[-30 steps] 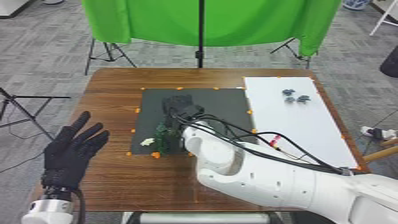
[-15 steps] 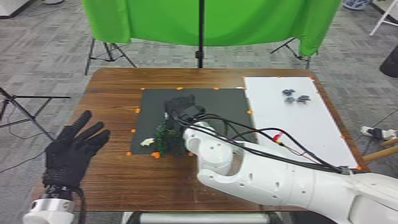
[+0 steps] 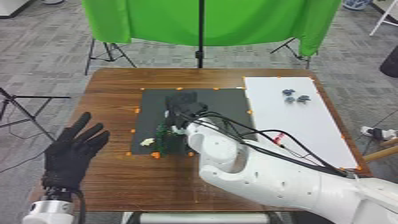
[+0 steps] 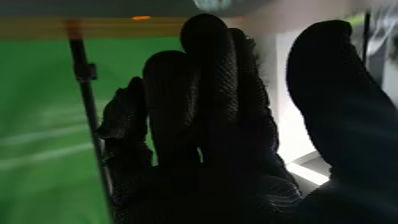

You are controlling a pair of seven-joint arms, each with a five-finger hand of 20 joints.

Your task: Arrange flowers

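Over the middle of the dark mat (image 3: 226, 100), in the head view, is my right hand (image 3: 184, 106). Just below it on the mat lie green stems (image 3: 163, 137) with a white flower (image 3: 147, 142) at their left side. How close the hand is to the stems I cannot tell. In the right wrist view the right hand (image 4: 213, 135) has its fingers extended and the thumb apart, with nothing between them. My left hand (image 3: 69, 157) is held off the table's left edge, fingers straight and spread. Small blue-grey flowers (image 3: 303, 98) lie on the white board.
The white board (image 3: 315, 132) covers the table's right side, and there is a red item (image 3: 279, 137) on my right arm's cables. Orange marks edge the mat and board. A green cloth (image 3: 213, 25) hangs on a stand behind the brown table (image 3: 115, 175).
My right hand has moved slightly to the right and farther from me, and its forearm has shifted a little with it. The left hand has stayed in place.
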